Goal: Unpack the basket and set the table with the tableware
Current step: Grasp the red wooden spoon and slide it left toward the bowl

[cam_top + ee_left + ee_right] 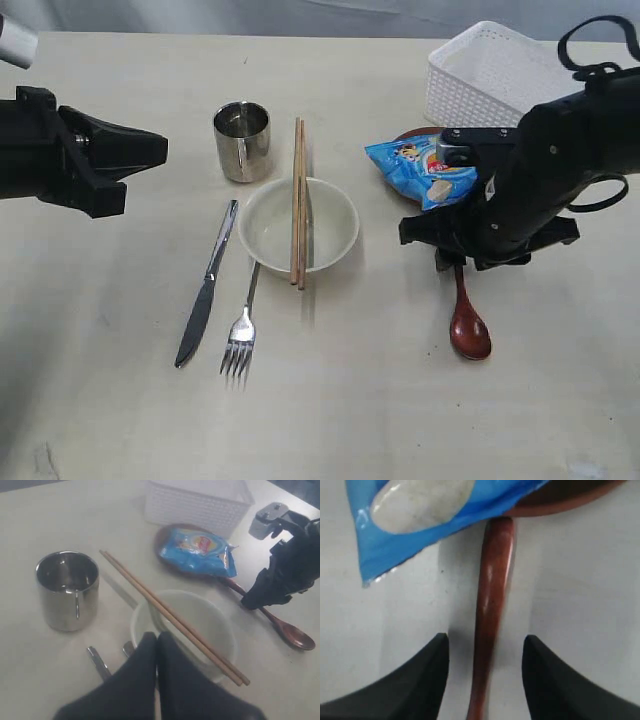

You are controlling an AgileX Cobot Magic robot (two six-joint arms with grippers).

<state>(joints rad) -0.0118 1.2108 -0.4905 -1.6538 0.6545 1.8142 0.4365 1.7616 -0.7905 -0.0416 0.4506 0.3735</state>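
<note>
My right gripper (485, 642) is open and low over the table (100, 400), one finger on each side of the reddish-brown spoon's handle (492, 605), not touching it. The spoon (468, 320) lies right of the cream bowl (335, 235), which has the chopsticks (298, 200) resting across it. The steel cup (242, 140) stands behind the bowl, and the knife (207, 285) and fork (241, 335) lie to its left. A brown plate (560, 500) shows under the blue snack bag (420, 170). The white basket (490, 75) sits at the back right. My left gripper (160, 150) hovers shut and empty at the left.
The snack bag's corner (430, 510) lies just beyond the right gripper's fingers, left of the spoon handle. The right arm (285, 575) covers the upper part of the spoon in the exterior view. Bare tabletop stretches along the front.
</note>
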